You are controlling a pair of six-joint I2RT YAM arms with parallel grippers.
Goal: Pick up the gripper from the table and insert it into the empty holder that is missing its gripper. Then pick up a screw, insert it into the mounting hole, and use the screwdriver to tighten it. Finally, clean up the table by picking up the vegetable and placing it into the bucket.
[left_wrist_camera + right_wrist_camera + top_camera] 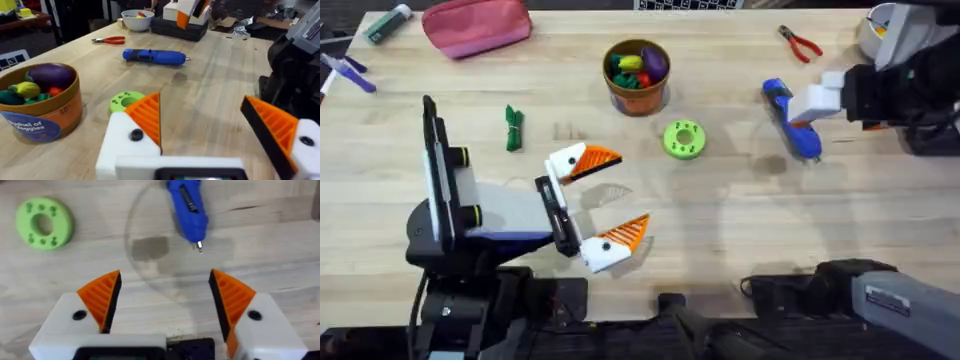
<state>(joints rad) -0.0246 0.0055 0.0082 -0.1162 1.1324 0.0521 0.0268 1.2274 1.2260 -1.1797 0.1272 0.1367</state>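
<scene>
The blue screwdriver (790, 120) lies on the table at the right, also seen in the left wrist view (155, 56). My right gripper (812, 104) hovers just beside it, open and empty (165, 297), with the screwdriver's metal tip (199, 245) just beyond the fingers. My left gripper (610, 197) stands open and empty near the table's front (210, 125). Both its white blocks carry orange tips. The dark-green vegetable (513, 128) lies left of centre. The brown-orange bucket (637, 75) with toy vegetables stands at the back middle (35, 105). The loose gripper piece and the screw are out of view; the empty holder stands at the right edge, partly behind my right arm.
A round green disc (683, 139) with holes lies between the bucket and the screwdriver (44, 223). Red-handled pliers (800, 42) and a white bowl (875, 30) sit at the back right. A pink pouch (475, 25) and pens (350, 72) lie at the back left.
</scene>
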